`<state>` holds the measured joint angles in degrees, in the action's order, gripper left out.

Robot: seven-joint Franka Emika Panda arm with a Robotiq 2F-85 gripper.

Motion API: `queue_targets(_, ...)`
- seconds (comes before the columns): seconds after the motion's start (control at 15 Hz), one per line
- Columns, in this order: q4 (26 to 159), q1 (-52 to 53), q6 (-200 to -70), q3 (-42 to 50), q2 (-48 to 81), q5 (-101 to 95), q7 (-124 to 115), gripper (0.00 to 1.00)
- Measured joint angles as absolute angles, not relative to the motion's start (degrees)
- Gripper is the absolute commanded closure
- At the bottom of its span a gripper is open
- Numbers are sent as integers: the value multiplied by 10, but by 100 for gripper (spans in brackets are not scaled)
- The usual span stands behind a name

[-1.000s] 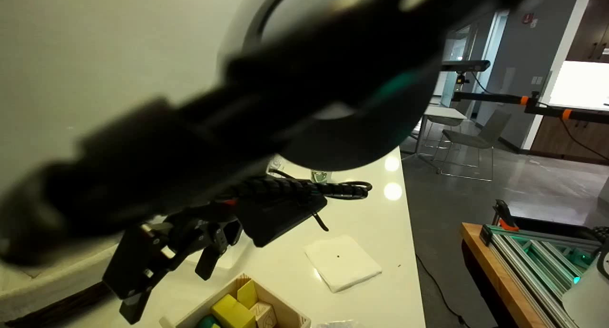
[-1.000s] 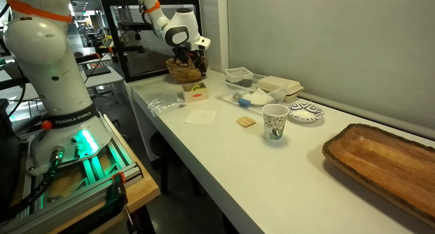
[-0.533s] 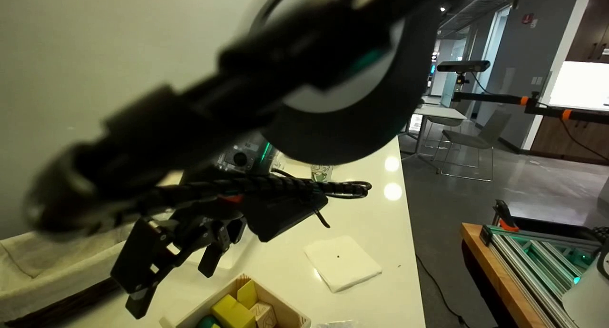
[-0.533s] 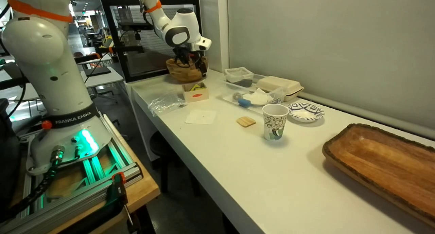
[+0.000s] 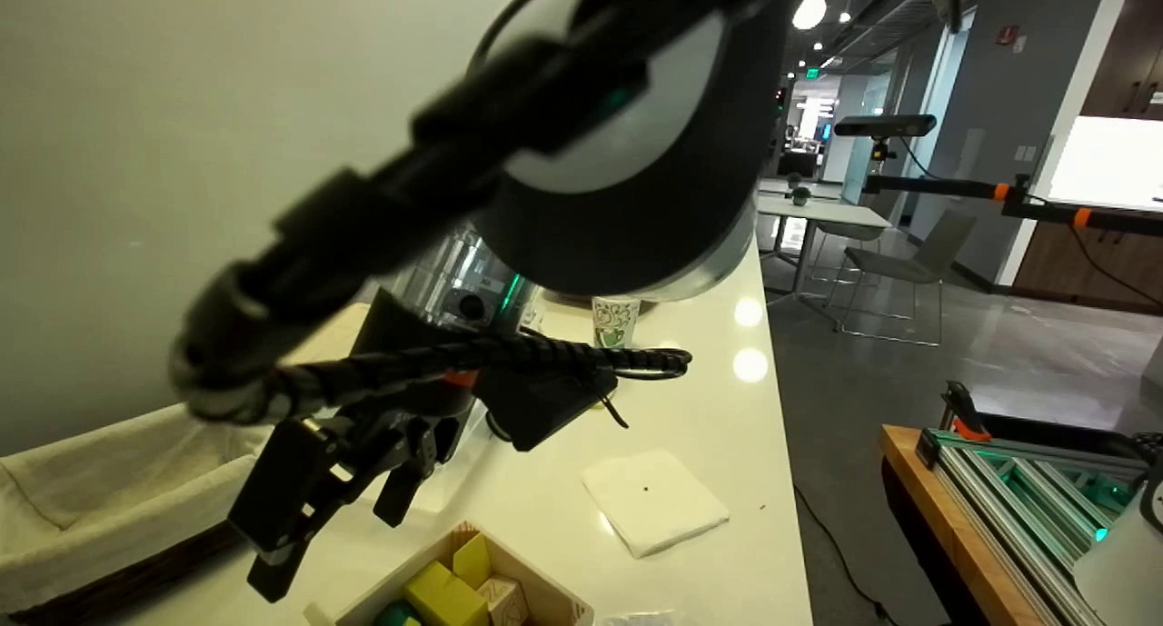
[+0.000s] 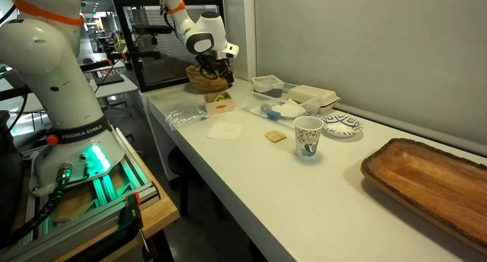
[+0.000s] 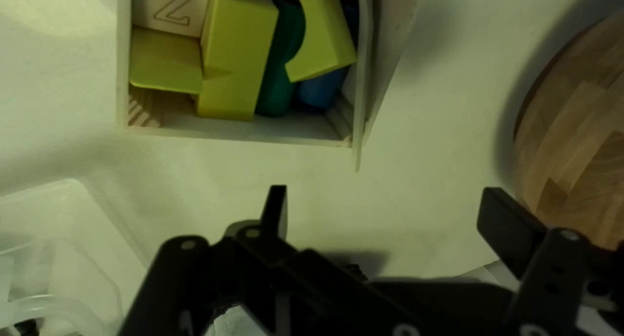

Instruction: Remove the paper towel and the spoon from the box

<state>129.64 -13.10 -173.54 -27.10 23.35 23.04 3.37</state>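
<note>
The end effector hangs above the counter, fingers wide apart and nothing between them. In the wrist view one finger overlaps the wooden bowl beside it; with the gap hard to judge, a straight descent could clip the rim. Just beyond the fingertips stands the wooden box of toy blocks; its side panel juts past the corner, and a fingertip passing low might hook it and drag the box. Only blocks show in it, so a grasp there would probably fetch a block. On the side away from the bowl lies the clear plastic tub, probably light enough to slide if bumped. Farther out, an exterior view shows what looks like the crumpled paper towel, seemingly in that tub; a shallow pinch could let it slip. The blue-handled spoon seems to lie there too and might be missed. Past the box, the flat square napkin invites a mistaken grasp.
</note>
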Motion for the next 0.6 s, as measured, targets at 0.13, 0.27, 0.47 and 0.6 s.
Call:
queue_targets(0.13,1296,-160,-1748,-295,245,234,51,19)
queue_targets(0.27,1296,-185,-1760,-317,257,234,64,37)
queue_targets(0.47,1296,-220,-1773,-350,277,234,79,45)
queue_targets(0.6,1296,-240,-1777,-369,291,233,82,46)
